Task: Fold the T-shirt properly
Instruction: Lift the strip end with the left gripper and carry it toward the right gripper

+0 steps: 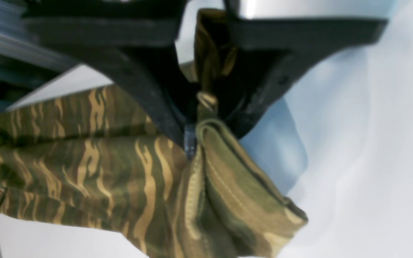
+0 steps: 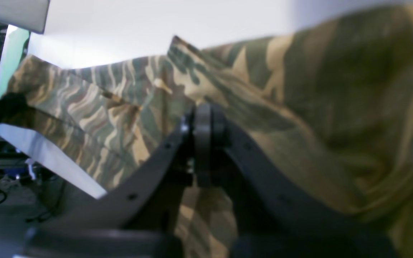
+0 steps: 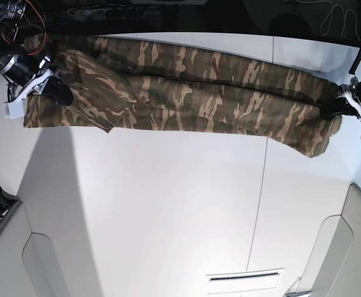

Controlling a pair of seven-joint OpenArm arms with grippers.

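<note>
On the near side of the bench: bare white bench (image 3: 168,210), open room for folding toward.
T-shirt: the brown, tan and olive camouflage cloth T-shirt (image 3: 192,93) lies stretched in a long band along the far edge.
Left gripper (image 1: 195,122): jaws closed, pinching a hemmed cloth edge.
Right gripper (image 2: 201,122): jaws shut on nothing, above the shirt.
Reason: likely dragging the shirt by one end.
Far edge: cloth reaches it.
</note>
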